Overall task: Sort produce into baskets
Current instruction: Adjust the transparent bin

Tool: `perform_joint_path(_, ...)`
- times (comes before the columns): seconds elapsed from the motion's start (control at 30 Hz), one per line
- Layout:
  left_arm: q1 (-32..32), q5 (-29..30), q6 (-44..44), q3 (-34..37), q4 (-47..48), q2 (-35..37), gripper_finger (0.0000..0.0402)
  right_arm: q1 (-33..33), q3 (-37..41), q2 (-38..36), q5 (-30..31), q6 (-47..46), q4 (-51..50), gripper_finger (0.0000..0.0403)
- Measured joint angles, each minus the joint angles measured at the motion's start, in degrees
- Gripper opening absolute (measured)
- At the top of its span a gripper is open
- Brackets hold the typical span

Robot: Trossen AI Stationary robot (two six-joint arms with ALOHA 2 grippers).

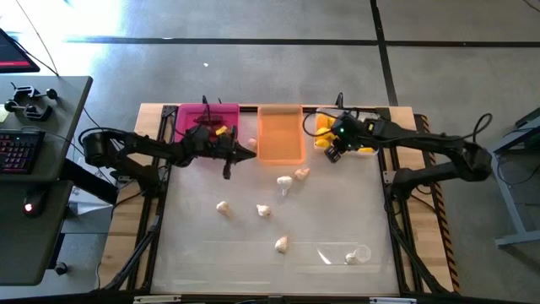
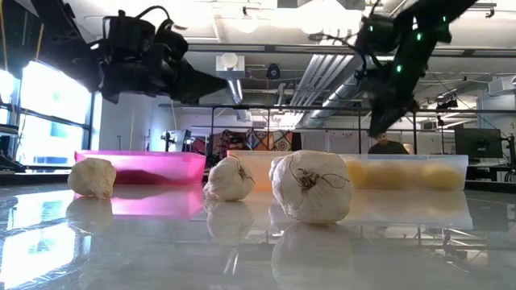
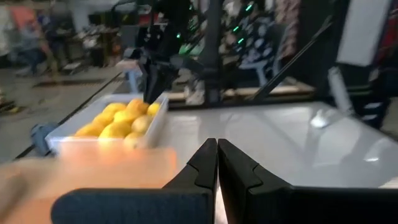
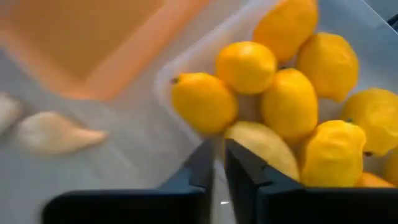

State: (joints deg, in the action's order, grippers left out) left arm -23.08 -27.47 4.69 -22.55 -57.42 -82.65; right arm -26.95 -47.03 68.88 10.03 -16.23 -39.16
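my right gripper (image 1: pixel 335 155), fingers clenched empty, hangs over the clear basket's (image 1: pixel 369 152) lemons (image 4: pixel 292 99); nearest garlic (image 1: pixel 301 173) lies toward the worktop middle, left gripper (image 1: pixel 251 152) clenched too.

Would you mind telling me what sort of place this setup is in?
Probably a robotics lab or open-plan workshop: bare pipes and ducts run under the ceiling, a desk with a keyboard stands beside the table, and the floor is plain concrete.
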Motion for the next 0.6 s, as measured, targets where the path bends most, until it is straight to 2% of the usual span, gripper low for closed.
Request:
perform_joint_path(0.07, -0.7, -2.4, -1.3, 0.0, -1.3, 0.0, 0.0, 2.5, -2.0, -0.1, 0.0, -1.6, -3.6, 0.0012)
perform_joint_path(0.13, -1.0, -3.2, -2.8, 0.0, -2.6, 0.0, 0.0, 4.2, -2.7, 0.0, -1.4, -2.4, -8.6, 0.0019)
perform_joint_path(0.3, -0.3, -2.7, -5.4, 0.0, -2.6, 0.0, 0.0, 5.3, -0.2, 0.1, -6.2, -3.2, -13.0, 0.0003)
perform_joint_path(0.43, 0.8, -2.4, -6.3, 0.0, -2.8, 0.0, 0.0, 4.0, 3.6, 0.1, -5.7, -1.0, -12.9, 0.0002)
perform_joint_path(0.6, 2.9, -0.1, -10.4, 0.0, -5.1, -0.1, 0.0, -0.2, 8.1, 0.2, -0.8, -1.9, -13.0, 0.0001)
